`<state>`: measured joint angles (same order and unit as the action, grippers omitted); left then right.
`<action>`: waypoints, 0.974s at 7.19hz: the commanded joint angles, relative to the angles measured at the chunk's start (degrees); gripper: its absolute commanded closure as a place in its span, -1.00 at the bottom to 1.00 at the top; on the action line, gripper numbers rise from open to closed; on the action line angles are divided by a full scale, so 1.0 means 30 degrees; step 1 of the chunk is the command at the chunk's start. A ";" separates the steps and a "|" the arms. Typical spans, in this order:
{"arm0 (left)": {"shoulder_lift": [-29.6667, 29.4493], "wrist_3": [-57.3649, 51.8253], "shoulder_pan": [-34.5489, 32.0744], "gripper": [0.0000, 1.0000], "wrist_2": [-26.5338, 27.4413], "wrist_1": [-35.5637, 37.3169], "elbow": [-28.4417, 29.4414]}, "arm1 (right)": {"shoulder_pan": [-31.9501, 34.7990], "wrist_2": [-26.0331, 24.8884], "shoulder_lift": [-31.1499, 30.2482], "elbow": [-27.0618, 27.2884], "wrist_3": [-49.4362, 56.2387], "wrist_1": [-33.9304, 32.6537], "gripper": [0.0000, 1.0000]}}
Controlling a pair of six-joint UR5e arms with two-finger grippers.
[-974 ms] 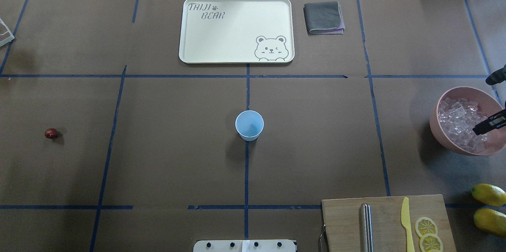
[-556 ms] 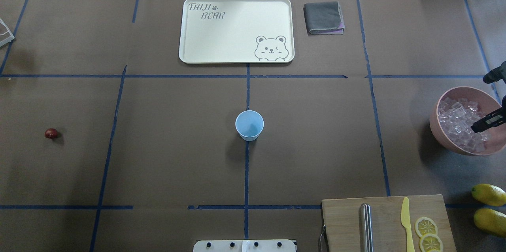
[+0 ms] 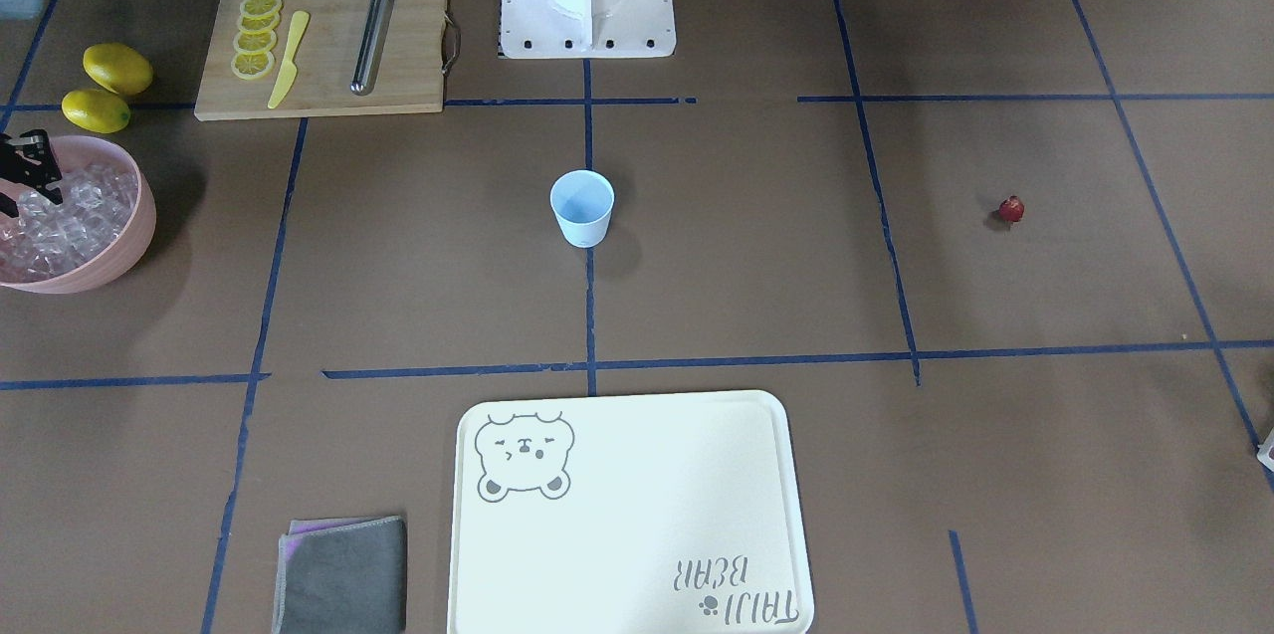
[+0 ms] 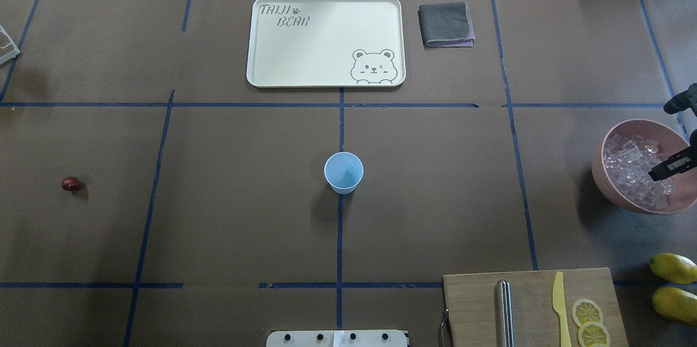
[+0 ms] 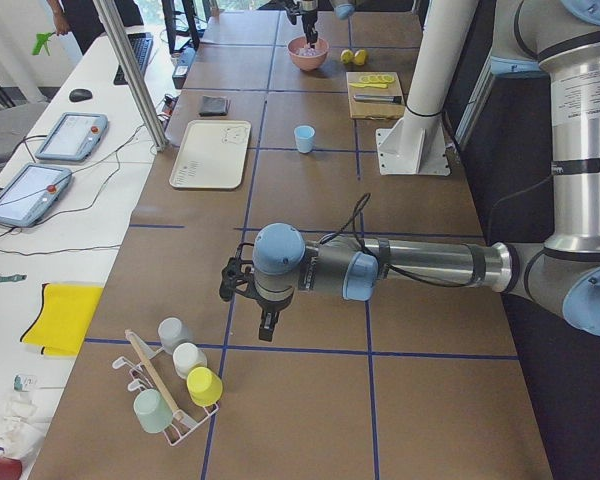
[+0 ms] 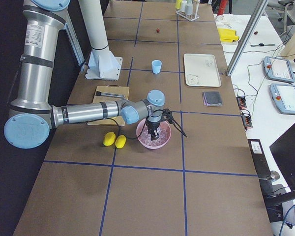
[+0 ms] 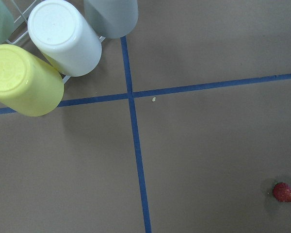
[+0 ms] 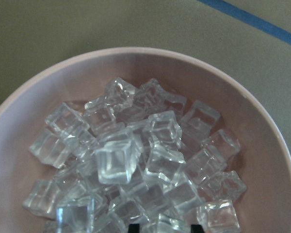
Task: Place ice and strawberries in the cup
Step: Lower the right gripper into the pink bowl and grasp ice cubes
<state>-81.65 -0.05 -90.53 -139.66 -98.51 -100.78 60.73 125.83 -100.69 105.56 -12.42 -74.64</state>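
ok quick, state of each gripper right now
left gripper: cannot be told, seen only from the side.
right gripper: open, over the ice in the pink bowl.

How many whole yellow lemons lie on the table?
2. One whole yellow lemon lies beside the wooden cutting board; the second next to it, nearer the pink plastic bowl.

tray [image 4: 326, 42] far centre | grey cloth [image 4: 446, 24] beside it | cutting board [image 4: 474, 303] bearing knife [image 4: 558, 303], lemon slices [image 4: 587, 312] | lemons [image 4: 673, 267] alongside

Opposite overhead and front views (shared cup [image 4: 343, 172])
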 commanded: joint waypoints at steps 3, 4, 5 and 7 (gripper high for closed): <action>0.0030 0.0045 0.0000 -1.00 0.0000 0.0024 -0.0012 | 0.0407 0.0301 -0.0012 0.2004 -0.0019 -0.0284 1.00; 0.0030 0.0045 0.0000 -1.00 -0.0029 -0.0005 -0.0012 | 0.1483 0.0825 0.0046 0.3354 -0.0020 -0.1070 1.00; 0.0030 0.0045 0.0000 -1.00 -0.0029 -0.0005 -0.0012 | 0.2132 0.1701 0.0858 0.4789 -0.0049 -0.2760 1.00; 0.0059 0.0045 0.0000 -1.00 -0.0029 0.0024 -0.0041 | 0.2462 0.2731 0.5819 0.5418 -0.0631 -0.8286 1.00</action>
<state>-81.53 0.09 -90.53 -139.74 -98.47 -100.87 67.60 132.13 -91.93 120.48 -13.25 -89.86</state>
